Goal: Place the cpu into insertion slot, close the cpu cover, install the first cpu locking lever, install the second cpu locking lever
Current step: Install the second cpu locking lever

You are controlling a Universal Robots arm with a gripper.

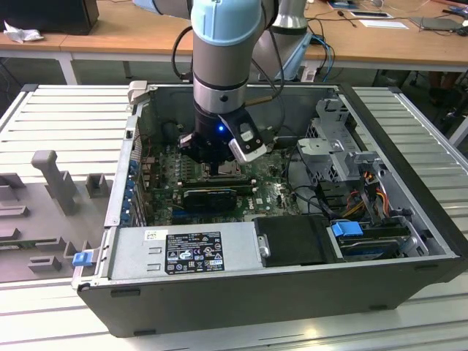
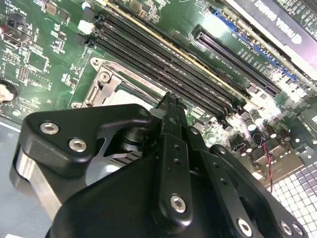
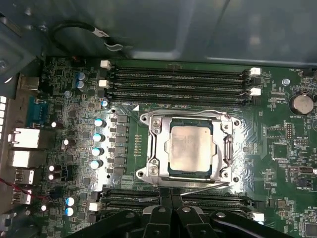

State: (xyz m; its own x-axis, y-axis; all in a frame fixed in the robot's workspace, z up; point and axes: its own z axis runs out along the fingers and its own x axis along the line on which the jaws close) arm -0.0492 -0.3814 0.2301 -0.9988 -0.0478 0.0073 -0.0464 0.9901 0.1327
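I am looking down into an open computer case lying on its side on a ribbed metal surface, with my arm reaching in from the top centre of the exterior view. The end effector sits low over the green motherboard, a little left of centre in that frame.

In the first wrist view, the cpu is a pale silvery square slightly right of the frame's centre, lying flat inside the insertion slot. The cpu cover, a thin silvery frame with a large window, appears to be folded down around the chip, so I judge the first two steps done. A thin wire lever runs along the lower edge of the socket and another wire along its upper edge; I cannot tell whether either is latched, so I count the two lever steps as unconfirmed or in hand.

The end effector's black fingertips rise from the bottom centre of the first wrist view, pressed close together with nothing held, their tip at or just beside the lower lever. In the second wrist view the dark fingers point at the socket's near edge
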